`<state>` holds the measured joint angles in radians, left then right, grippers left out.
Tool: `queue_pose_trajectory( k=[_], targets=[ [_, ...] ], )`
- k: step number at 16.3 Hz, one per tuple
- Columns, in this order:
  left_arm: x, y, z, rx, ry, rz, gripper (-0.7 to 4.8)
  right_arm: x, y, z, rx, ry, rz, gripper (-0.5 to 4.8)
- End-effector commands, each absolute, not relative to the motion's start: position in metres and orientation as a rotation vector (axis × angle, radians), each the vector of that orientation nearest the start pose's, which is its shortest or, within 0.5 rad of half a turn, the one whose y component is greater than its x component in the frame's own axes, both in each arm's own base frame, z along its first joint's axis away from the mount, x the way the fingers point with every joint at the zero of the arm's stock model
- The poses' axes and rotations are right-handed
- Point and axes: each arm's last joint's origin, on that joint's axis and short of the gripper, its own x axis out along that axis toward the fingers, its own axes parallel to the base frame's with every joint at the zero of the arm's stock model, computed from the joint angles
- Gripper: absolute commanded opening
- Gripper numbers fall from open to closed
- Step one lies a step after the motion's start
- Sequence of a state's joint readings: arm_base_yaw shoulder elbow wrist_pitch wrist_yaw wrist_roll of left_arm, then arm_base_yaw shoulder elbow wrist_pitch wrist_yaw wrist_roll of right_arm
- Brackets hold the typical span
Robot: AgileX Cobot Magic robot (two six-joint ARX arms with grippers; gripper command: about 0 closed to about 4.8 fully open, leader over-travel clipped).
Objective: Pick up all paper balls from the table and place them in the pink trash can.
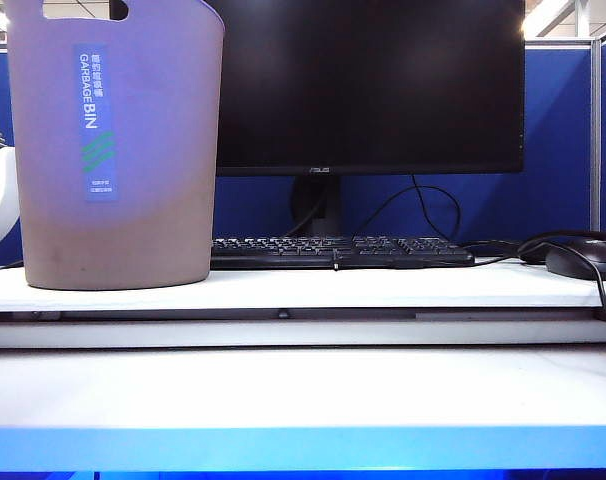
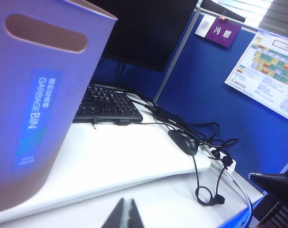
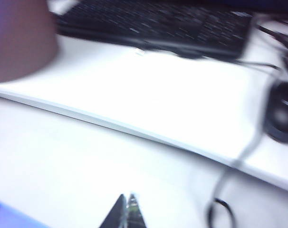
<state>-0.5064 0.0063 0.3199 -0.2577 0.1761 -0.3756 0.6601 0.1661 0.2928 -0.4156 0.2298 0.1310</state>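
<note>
The pink trash can (image 1: 113, 150) stands upright on the raised shelf at the left of the table (image 1: 303, 390), its blue label facing the exterior camera. It also fills one side of the left wrist view (image 2: 34, 104), and its base corner shows in the right wrist view (image 3: 20, 38). No paper balls show in any view. My left gripper (image 2: 125, 203) is shut and empty above the lower white surface. The right gripper (image 3: 127, 198) is shut too, with nothing in it, over the same surface. Neither gripper appears in the exterior view.
A black monitor (image 1: 368, 85) and a black keyboard (image 1: 343, 250) sit on the shelf beside the can. A black mouse (image 1: 588, 260) with its looped cable (image 2: 208, 194) lies at the right. Blue partition walls stand behind. The table has a bright blue front edge (image 1: 303, 448).
</note>
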Motion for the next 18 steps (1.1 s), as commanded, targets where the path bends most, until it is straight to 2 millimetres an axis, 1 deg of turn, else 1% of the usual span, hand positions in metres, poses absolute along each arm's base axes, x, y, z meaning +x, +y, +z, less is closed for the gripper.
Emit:
queue_pose_trajectory(
  k=[1,3,4,5,8,11,14,16,18],
  targets=[
    [0.055,-0.036,0.245,-0.370,0.063,-0.689,-0.05,0.072,0.047,0.210,-0.003,0.295,0.394,-0.05],
    [0.055,-0.036,0.244,-0.365,0.068,-0.685,-0.05,0.072,0.047,0.210,-0.003,0.295,0.394,-0.05],
    [0.056,-0.035,0.243,-0.287,0.050,-0.655,-0.05,0.072,0.047,0.210,-0.003,0.295,0.394,-0.05],
    [0.058,-0.032,0.241,-0.205,0.028,-0.580,-0.05,0.072,0.047,0.210,-0.003,0.295,0.394,-0.05],
    [0.066,-0.022,0.233,-0.184,0.038,-0.405,-0.05,0.072,0.047,0.210,-0.002,0.295,0.395,-0.05],
    [0.073,-0.012,0.222,-0.109,0.041,-0.220,-0.05,0.072,0.047,0.210,-0.003,0.295,0.394,-0.05],
    [0.077,-0.003,0.216,-0.104,0.046,-0.064,-0.05,0.072,0.047,0.210,-0.002,0.295,0.394,-0.05],
    [0.079,-0.001,0.212,-0.103,0.045,-0.015,-0.05,0.072,0.047,0.210,-0.002,0.295,0.394,-0.05],
    [0.083,-0.001,0.204,-0.104,0.032,-0.001,-0.05,0.072,0.047,0.210,-0.003,0.295,0.394,-0.05]
  ],
)
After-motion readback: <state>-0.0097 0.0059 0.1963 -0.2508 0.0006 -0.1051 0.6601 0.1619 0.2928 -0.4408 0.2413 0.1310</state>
